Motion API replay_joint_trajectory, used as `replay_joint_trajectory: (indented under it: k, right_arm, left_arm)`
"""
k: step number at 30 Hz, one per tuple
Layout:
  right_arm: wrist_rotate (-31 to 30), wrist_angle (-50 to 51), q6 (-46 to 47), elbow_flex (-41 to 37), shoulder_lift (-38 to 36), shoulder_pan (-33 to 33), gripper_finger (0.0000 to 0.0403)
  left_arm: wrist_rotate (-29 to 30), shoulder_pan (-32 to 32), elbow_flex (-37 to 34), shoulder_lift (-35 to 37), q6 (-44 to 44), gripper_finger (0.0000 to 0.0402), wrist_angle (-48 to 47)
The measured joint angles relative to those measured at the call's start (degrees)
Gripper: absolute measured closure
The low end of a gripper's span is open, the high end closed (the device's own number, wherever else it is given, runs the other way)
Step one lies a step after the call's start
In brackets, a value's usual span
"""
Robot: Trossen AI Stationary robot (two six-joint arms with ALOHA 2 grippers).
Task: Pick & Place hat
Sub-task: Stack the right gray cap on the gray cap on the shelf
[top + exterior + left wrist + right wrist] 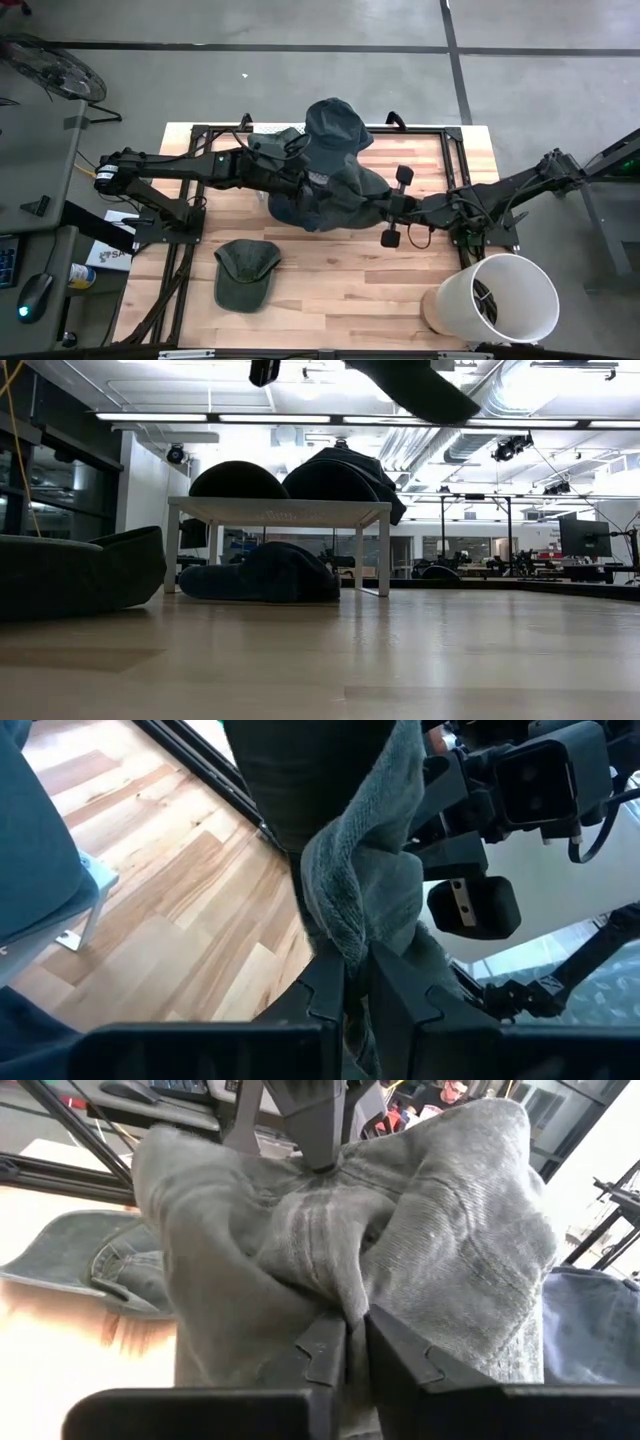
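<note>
A grey-green cloth hat [338, 188] hangs bunched between my two grippers above the middle of the table. My left gripper [305, 183] comes from the left and my right gripper [378, 206] from the right; both are shut on the hat. A second grey-green cap [245, 272] lies flat on the wood near the front left. More dark hats [335, 125] are piled on a small white stand [280, 512] behind, with others [265, 573] lying under it. My left gripper pinches a bunched fold of the hat [350, 935] between its two fingers [325, 985], coming level from the table's left. The cloth rises crumpled beyond the fingertips, lifted clear of the table. My right gripper pinches a gathered fold of the hat [345, 1295] between its two fingers [400, 1345], level from the table's right, opposite the left gripper [320, 1150]. Several layers are bunched there, and the rest of the hat billows slack on both sides.
A white bucket [497, 300] stands at the table's front right corner. The metal frame of the arm mounts [180, 225] runs along the left and far sides. Open wood [350, 290] lies between the flat cap and the bucket.
</note>
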State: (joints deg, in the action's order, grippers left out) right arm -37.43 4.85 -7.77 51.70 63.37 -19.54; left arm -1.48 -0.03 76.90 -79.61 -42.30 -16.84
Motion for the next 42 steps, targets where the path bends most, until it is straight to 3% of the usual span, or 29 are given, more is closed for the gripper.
replay_joint_trajectory:
  k: [6, 13, 21, 27, 35, 42]
  right_arm:
    - [3.1, 0.0, 1.1, 0.0, -1.0, -0.1, 0.0323]
    - [5.3, 0.0, 1.9, 0.0, -3.2, -0.1, 0.0268]
    - [4.9, 0.8, 3.6, 0.0, -3.6, -0.1, 0.0237]
    - [4.9, 3.6, 6.6, 0.0, -3.6, -0.1, 0.0238]
    - [5.5, 5.3, 7.8, 0.0, -3.6, -0.1, 0.0251]
    - [5.8, 5.3, 7.8, 0.0, -3.6, 0.1, 0.0251]
  left_arm:
    - [-1.4, 0.0, 0.2, 0.0, 0.0, 0.0379, -0.1]
    - [-8.8, 0.0, 2.8, 0.0, 1.6, 0.0379, -1.4]
    - [-14.6, 0.0, 9.4, 0.0, 3.7, 0.0379, -17.8]
    - [-12.7, 0.0, 18.2, 0.0, 5.3, 0.0379, -35.5]
    - [-3.5, 0.0, 29.9, 0.0, 6.8, 0.0379, -55.3]
    - [-0.5, 0.0, 36.8, 0.1, 18.0, 0.0379, -63.3]
